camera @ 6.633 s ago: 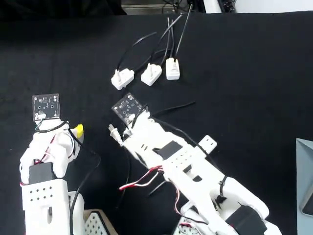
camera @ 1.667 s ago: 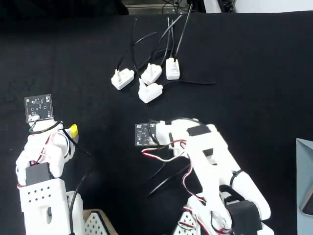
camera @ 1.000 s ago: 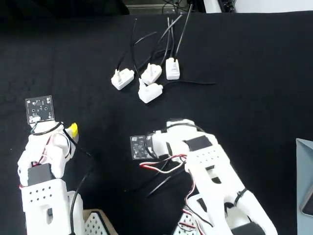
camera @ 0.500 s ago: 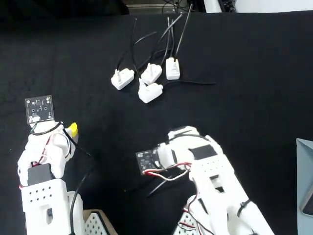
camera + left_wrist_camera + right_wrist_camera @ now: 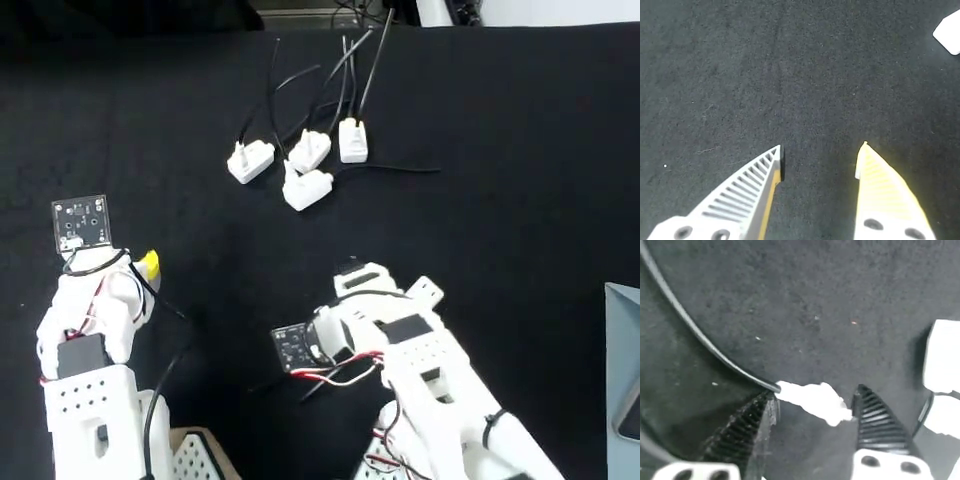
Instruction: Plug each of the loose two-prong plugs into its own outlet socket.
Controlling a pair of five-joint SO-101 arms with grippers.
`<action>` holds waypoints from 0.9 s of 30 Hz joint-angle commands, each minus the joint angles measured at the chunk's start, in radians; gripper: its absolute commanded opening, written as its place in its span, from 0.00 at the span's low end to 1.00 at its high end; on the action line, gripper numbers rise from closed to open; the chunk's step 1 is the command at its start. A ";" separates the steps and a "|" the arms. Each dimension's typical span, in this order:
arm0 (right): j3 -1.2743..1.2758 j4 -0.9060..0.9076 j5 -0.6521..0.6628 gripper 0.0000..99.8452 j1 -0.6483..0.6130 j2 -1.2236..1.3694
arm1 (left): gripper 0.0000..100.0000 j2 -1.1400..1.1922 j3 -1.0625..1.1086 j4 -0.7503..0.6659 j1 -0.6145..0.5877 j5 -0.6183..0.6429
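left claw (image 5: 820,155) parted | right arm (image 5: 430,355) folded back, right claw (image 5: 814,392) straddling plug (image 5: 812,401)

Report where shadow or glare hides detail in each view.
High view: thin black cables nearly vanish against the black cloth-covered table; white plastic plugs glare bright. Left wrist view: glare washes out the yellow finger. Right wrist view: the small white plug glares; dark shadow beside the white block.

four white plug pieces (image 5: 308,188) in one cluster, one more white plug (image 5: 812,399) apart from them, two arms, left arm (image 5: 90,330) and right arm (image 5: 430,370), two small square boards (image 5: 80,222), one grey-blue object (image 5: 622,380), black cables (image 5: 390,169) tangled, count unclear
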 commanded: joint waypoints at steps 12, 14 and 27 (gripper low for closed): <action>-0.248 -0.015 0.002 0.01 -0.011 0.294 | 0.24 -0.012 -0.004 -0.018 -0.001 0.005; -0.280 -0.012 -0.043 0.01 -0.011 0.294 | 0.24 -0.012 -0.002 -0.018 -0.001 0.005; -0.748 0.532 -0.753 0.01 -0.074 0.415 | 0.24 -0.012 -0.002 -0.021 -0.001 0.005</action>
